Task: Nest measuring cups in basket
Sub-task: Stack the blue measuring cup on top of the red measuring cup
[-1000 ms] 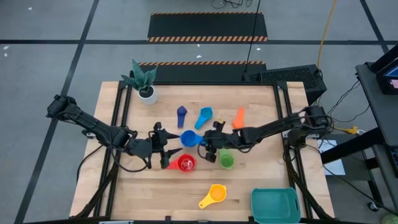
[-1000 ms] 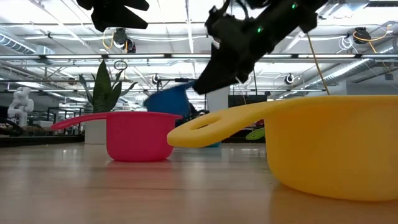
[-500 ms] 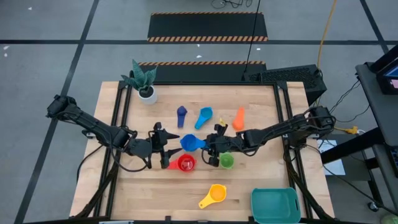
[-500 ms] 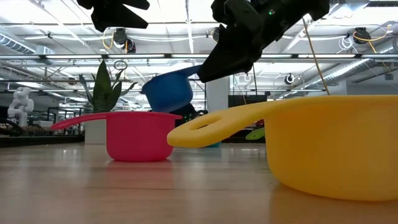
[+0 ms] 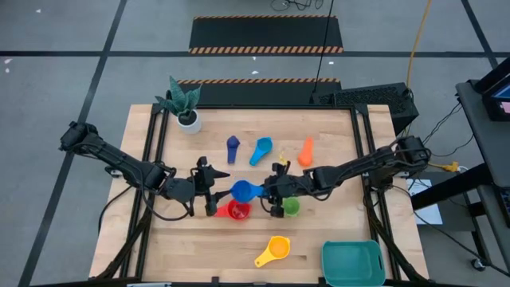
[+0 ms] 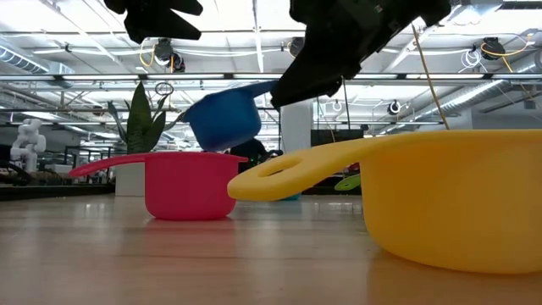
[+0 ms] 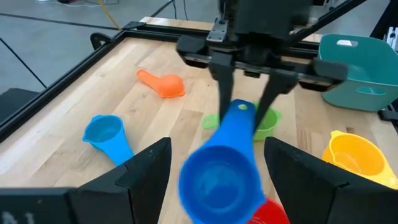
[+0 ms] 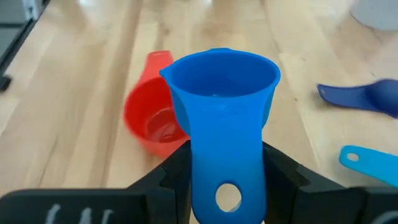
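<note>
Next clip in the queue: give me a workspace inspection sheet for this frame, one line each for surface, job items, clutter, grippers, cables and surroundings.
Surface: wooden table, black frame rails at its sides.
Job items: blue cup held off the table by its handle, just above the red cup; green cup, yellow cup, navy cup, light blue cup and orange cup lie loose; teal basket at the table's near right corner, no cups in it.
Clutter: white plant pot at the far left corner.
Grippers: right gripper shut on the blue cup's handle; left gripper open beside the red cup, holding nothing.
Cables: yellow cable on the floor at the right.
Surroundings: hazard-striped mats beyond the table.
</note>
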Available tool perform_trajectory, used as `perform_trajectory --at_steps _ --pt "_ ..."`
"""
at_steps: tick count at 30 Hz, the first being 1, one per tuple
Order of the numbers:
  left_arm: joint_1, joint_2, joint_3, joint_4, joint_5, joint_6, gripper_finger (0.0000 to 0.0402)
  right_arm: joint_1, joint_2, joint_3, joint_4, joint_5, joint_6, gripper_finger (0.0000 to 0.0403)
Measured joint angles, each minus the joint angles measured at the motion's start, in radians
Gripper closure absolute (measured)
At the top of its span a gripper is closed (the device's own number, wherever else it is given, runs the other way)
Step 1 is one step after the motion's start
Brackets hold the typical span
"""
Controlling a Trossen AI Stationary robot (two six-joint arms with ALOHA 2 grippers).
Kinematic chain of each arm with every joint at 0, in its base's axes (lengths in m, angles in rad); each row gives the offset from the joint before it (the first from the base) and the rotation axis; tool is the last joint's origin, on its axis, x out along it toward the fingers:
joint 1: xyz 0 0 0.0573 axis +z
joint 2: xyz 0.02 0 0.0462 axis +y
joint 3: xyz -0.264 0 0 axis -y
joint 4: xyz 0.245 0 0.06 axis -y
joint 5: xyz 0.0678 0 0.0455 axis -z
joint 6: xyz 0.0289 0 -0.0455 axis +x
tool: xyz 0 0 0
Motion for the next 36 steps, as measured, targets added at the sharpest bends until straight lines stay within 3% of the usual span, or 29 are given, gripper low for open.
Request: perform_trajectory --at_steps 16,24,30,36 --pt "-0.001 0.01 0.0 0.061 0.107 -0.024 0.0144 0.113 -0.001 0.0 0.132 0.012 -0.367 0.0283" --pt "-0.002 0.037 0.0 0.1 0.14 0.0 0.0144 0.138 -0.001 0.0 0.154 0.058 -0.423 0.0284" --pt "0.015 0.122 0.0 0.223 0.343 0.011 0.0144 0.145 -0.001 0.0 0.176 0.054 -0.419 0.0284" --pt "0.035 0.141 0.0 0.22 0.269 0.096 0.0144 0.152 -0.001 0.0 0.167 0.019 -0.389 0.0284"
